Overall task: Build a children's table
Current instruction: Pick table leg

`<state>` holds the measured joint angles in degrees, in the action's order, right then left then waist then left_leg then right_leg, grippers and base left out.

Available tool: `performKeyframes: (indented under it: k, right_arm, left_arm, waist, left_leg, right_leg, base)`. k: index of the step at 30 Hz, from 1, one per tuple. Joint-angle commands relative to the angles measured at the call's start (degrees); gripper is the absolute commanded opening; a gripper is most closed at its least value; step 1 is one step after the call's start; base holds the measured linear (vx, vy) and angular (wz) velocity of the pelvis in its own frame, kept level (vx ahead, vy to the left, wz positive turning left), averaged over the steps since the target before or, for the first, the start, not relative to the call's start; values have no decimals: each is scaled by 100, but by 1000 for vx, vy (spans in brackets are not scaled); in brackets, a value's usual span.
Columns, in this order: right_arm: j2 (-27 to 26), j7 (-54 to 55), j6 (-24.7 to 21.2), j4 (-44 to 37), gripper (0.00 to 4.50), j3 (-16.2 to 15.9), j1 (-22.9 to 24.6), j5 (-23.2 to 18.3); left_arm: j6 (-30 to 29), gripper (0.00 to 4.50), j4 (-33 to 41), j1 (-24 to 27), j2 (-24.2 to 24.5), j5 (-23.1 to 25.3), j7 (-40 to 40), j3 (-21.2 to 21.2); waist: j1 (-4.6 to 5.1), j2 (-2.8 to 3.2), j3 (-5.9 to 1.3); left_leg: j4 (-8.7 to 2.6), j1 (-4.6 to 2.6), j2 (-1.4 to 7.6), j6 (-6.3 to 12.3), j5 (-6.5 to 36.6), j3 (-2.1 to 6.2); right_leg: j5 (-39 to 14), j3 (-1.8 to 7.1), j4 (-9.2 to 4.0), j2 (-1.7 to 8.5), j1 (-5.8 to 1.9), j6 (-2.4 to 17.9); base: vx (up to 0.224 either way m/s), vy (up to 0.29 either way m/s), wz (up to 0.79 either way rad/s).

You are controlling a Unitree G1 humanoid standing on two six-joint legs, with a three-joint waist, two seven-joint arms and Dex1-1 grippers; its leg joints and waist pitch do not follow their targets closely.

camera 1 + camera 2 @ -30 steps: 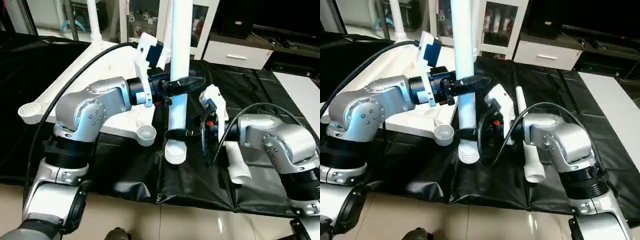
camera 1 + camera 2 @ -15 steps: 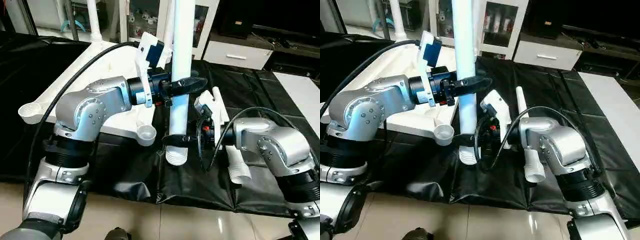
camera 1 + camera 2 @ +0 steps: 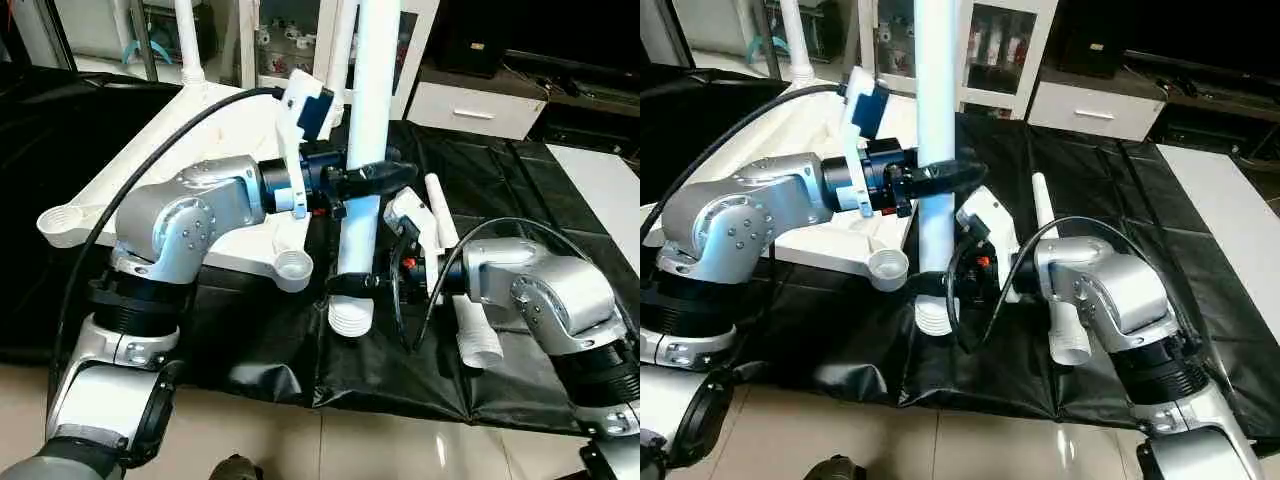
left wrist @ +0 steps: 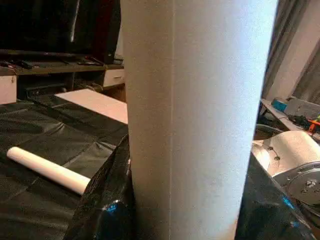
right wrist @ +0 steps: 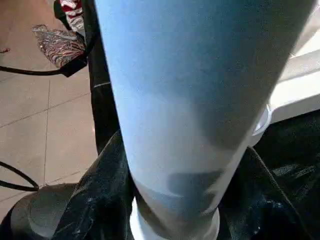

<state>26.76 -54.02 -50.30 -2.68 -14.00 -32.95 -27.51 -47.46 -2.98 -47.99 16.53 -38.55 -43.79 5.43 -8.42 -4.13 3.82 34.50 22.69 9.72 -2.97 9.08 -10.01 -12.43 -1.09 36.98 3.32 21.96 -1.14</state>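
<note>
We hold the leg [image 3: 368, 160] upright. Our left gripper [image 3: 372, 178] pinches it high, our right gripper [image 3: 352, 284] pinches it low.

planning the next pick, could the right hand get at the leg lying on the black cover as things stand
Probably not yet: the right hand is closed around the lower end of the upright leg. The lying leg sits right beside that forearm, uncovered, so it looks reachable after letting go.

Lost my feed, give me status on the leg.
Left claw shut on upright leg. Right claw clamps its ribbed lower end. Tabletop beside, near socket empty. Spare leg lies on the cover.
</note>
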Motion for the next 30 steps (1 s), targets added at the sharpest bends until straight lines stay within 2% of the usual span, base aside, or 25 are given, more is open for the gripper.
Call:
performKeyframes:
  k: [1,7,9,10,16,30]
  right_arm:
    - [91,-54,-52,-10,189,-105,118,62]
    - [97,-15,20,17,188,-134,123,91]
    - [71,74,170,83,188,-138,114,220]
    - [69,78,176,86,244,-137,114,226]
    - [16,185,257,220,299,-121,50,352]
    - [-98,133,298,132,302,39,-16,219]
  left_arm:
    - [41,179,106,-247,-26,-4,-61,-24]
    - [72,179,68,-276,-40,41,-80,-53]
    - [82,179,61,-283,-36,45,-96,-55]
    - [83,179,61,-284,-35,46,-98,-54]
    - [58,178,115,-258,-28,48,-180,-26]
    - [-2,178,212,-186,74,120,-408,148]
  waist:
    - [-11,31,-418]
    - [-6,43,-418]
    - [-7,42,-420]
    - [-9,42,-421]
    - [-8,50,-421]
    - [0,64,-422]
  left_leg:
    - [-408,-190,308,-379,989,99]
    - [-411,-193,312,-390,1040,103]
    - [-407,-197,311,-385,1033,100]
    - [-408,-194,310,-390,1017,101]
    - [-405,-195,307,-379,996,99]
    - [-411,-201,308,-384,1064,101]
  right_leg:
    - [-526,190,-421,468,-189,1135]
    - [-533,186,-421,463,-187,1169]
    - [-522,187,-421,465,-185,1172]
    - [-508,186,-419,465,-185,1171]
    - [-457,183,-414,460,-189,1206]
    - [-486,183,-413,457,-185,1203]
  base:
    - [0,0,0]
    - [0,0,0]
    - [0,0,0]
    - [0,0,0]
    - [0,0,0]
    - [0,0,0]
